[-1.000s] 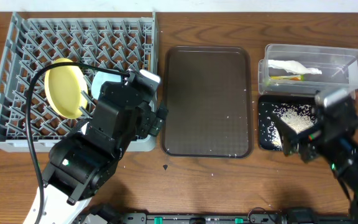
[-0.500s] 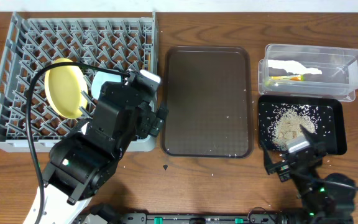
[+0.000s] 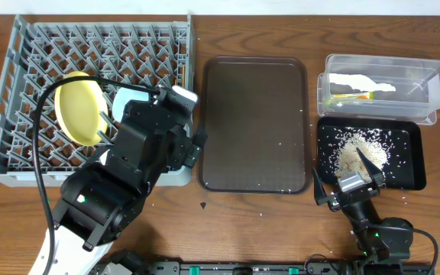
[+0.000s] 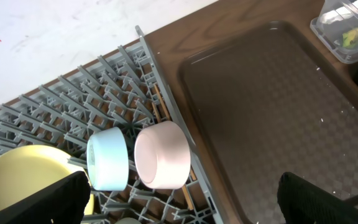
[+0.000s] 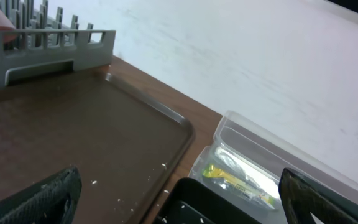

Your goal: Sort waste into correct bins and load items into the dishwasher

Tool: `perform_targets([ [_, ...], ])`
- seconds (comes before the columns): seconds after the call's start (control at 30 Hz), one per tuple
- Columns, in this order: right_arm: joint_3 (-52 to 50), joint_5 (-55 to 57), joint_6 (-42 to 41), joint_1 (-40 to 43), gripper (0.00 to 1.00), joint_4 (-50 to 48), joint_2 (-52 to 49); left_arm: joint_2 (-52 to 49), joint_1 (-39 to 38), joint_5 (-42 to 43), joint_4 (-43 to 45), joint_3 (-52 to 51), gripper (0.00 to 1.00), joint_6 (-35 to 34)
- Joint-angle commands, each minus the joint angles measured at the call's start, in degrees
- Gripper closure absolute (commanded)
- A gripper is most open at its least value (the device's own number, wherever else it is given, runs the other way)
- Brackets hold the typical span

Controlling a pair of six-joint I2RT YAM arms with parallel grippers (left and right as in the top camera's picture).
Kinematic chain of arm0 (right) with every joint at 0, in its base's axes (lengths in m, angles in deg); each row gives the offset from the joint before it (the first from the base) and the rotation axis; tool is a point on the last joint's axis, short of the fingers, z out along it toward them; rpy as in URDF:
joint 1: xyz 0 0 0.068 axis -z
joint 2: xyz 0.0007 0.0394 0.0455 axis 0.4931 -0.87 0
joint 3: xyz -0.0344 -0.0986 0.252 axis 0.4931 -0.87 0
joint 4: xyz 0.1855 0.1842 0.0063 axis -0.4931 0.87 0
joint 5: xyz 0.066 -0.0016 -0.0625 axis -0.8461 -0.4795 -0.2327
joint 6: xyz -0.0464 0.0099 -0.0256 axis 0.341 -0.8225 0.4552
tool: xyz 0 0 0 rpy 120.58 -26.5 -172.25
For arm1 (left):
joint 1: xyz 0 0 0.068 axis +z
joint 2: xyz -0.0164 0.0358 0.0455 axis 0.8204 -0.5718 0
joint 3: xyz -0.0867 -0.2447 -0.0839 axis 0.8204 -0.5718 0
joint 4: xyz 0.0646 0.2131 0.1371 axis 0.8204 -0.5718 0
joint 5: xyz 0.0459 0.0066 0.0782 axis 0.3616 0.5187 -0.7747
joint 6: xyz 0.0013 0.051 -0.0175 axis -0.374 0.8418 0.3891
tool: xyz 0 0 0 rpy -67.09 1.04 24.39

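Rack (image 3: pixel 105 42) of grey plastic at the left of the tabletop (image 3: pixel 235 221), with yellow plate (image 3: pixel 79 107) standing on edge among the pegs. Next to the plate, toward the rack's right wall, light blue bowl (image 4: pixel 107 167) and white bowl (image 4: pixel 161 154) tipped on their sides, side by side. Left fingers (image 4: pixel 36 202) spread wide above those bowls, grasping nothing. Brown serving tray (image 3: pixel 254 126) in the middle, dotted with a few white specks. At far right, clear tub (image 3: pixel 434 72) with crumpled napkin (image 3: pixel 361 82) and green-and-orange wrapper (image 3: pixel 350 96) inside. Just in front of it, black tray (image 3: pixel 407 176) with rice scraps (image 3: pixel 361 149) heaped in its left half. Right fingers (image 5: pixel 328 199) spread wide and empty, low by the black tray's front left corner, one tip over its edge.
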State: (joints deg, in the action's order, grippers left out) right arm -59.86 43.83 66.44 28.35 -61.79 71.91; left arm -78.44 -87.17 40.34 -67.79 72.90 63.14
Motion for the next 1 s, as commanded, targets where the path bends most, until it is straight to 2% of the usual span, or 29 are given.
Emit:
perform_targets([
  [0.0, -0.17, -0.42, 0.48, 0.48, 0.01, 0.2, 0.48, -0.02, -0.17, 0.57, -0.02, -0.07, 0.04, -0.92],
  [0.63, -0.17, -0.42, 0.48, 0.48, 0.01, 0.2, 0.48, 1.64, 0.63, 0.5, -2.36, -0.17, 0.03, -0.9],
  [0.8, -0.17, -0.42, 0.48, 0.48, 0.01, 0.17, 0.48, 4.0, 7.87, 2.73, -0.81, -1.73, 0.03, -0.74],
  [0.97, -0.17, -0.42, 0.48, 0.48, 0.01, 0.2, 0.48, 10.43, 18.75, 10.16, 10.67, -10.51, 0.03, -0.76],
])
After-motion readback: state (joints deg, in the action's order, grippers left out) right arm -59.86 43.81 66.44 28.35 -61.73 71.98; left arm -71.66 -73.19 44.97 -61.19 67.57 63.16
